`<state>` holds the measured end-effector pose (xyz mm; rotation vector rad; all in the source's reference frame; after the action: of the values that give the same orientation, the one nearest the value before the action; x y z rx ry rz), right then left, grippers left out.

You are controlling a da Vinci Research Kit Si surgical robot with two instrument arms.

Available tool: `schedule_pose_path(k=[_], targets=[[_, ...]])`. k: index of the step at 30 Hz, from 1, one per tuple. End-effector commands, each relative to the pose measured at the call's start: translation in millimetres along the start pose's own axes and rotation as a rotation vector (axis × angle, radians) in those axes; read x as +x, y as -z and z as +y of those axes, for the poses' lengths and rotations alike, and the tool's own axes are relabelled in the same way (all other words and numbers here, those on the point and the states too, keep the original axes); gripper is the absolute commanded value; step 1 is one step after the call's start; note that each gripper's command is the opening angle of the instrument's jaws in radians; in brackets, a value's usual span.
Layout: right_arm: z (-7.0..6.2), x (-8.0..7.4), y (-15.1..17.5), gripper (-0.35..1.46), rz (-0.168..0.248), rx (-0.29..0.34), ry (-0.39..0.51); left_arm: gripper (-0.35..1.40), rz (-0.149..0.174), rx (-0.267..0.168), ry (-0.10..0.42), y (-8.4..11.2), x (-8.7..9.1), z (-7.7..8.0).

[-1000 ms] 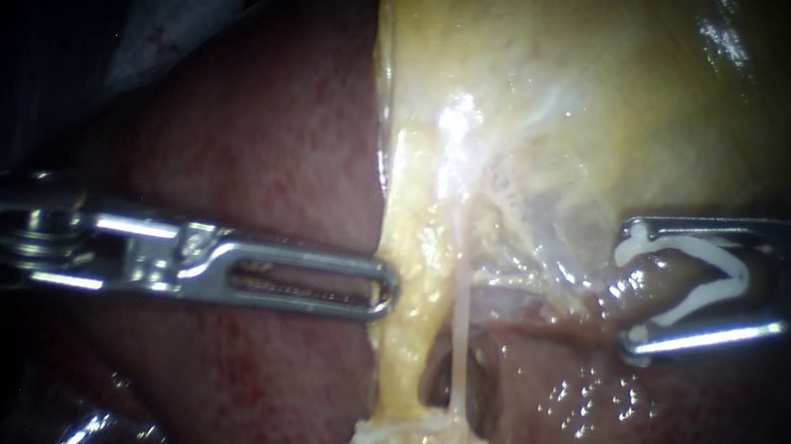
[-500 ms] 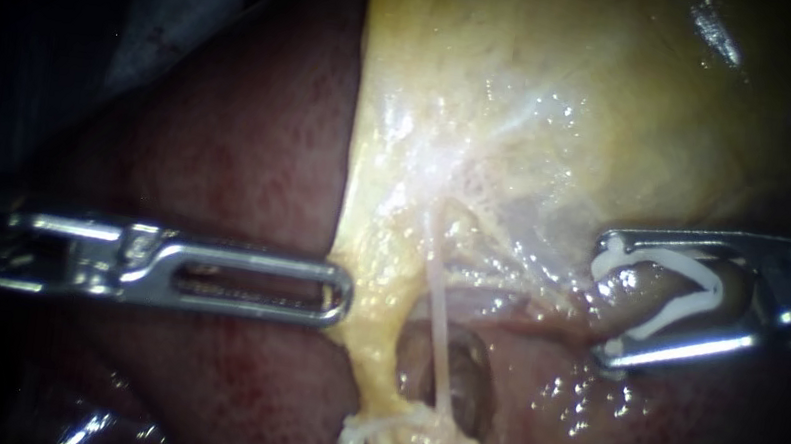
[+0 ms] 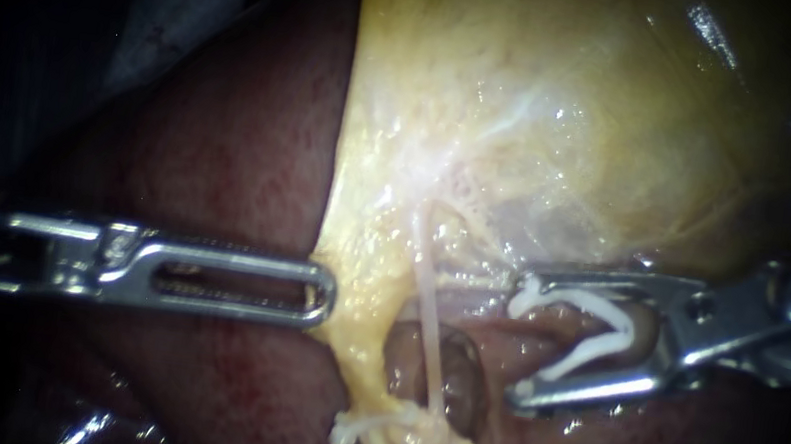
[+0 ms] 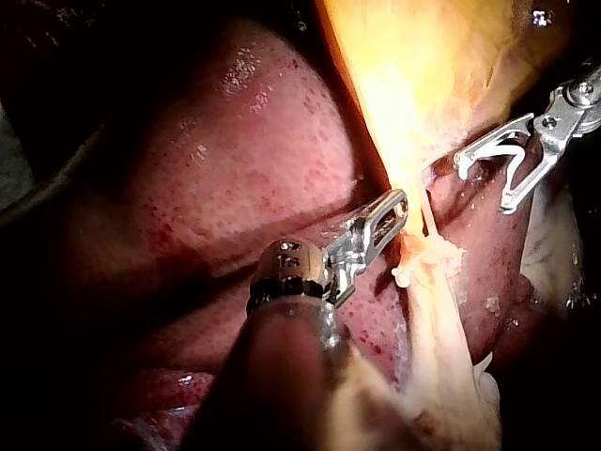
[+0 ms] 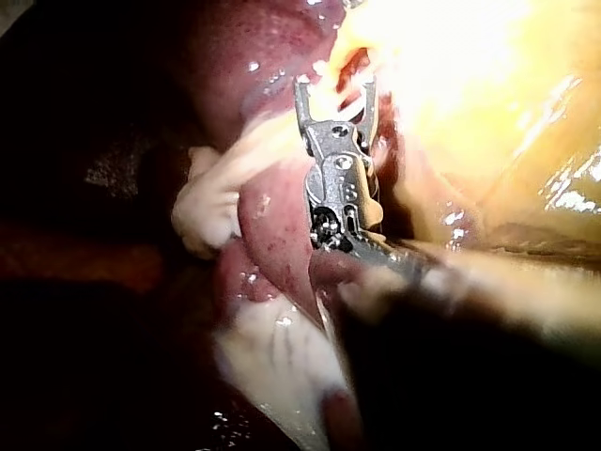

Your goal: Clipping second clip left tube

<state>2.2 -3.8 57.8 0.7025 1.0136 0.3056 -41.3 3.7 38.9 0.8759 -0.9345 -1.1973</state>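
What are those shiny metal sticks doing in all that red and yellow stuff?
They are two thin tools of a surgical robot, working on a pig's gallbladder and its tubes, beside the liver. One picture comes from a tiny camera close to the tissue; the other two come from cameras on each arm. The left instrument comes in from the left, its jaws pinched on the edge of the yellow tissue. The right instrument holds an open white clip between its jaws, beside a thin pale tube but not yet around it.
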Motion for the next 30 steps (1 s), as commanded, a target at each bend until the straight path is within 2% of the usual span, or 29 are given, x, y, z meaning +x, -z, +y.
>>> schedule_pose_path(k=[1, 7, 13, 22, 30], targets=[[0.0, -0.3, -0.6, 0.6, -0.002, 0.005, -0.003, -0.35, 0.0, -0.001, 0.0, 0.0, 0.0, 0.0], [-0.2, -2.0, -4.6, 0.59, -0.013, 0.037, -0.022, -0.35, 0.0, 0.0, 0.0, 0.0, 0.0, 0.0], [0.0, -2.7, -7.1, 0.58, -0.02, 0.053, -0.023, -0.35, 0.0, 0.0, 0.0, 0.0, 0.0, 0.0], [1.3, -2.9, -7.5, 0.55, -0.02, 0.054, -0.022, -0.35, -0.001, -0.001, 0.0, 0.1, 0.1, -0.1], [1.6, -2.7, -8.5, 0.53, -0.023, 0.062, -0.028, -0.35, -0.001, -0.001, 0.001, 0.1, 0.1, -0.2]])
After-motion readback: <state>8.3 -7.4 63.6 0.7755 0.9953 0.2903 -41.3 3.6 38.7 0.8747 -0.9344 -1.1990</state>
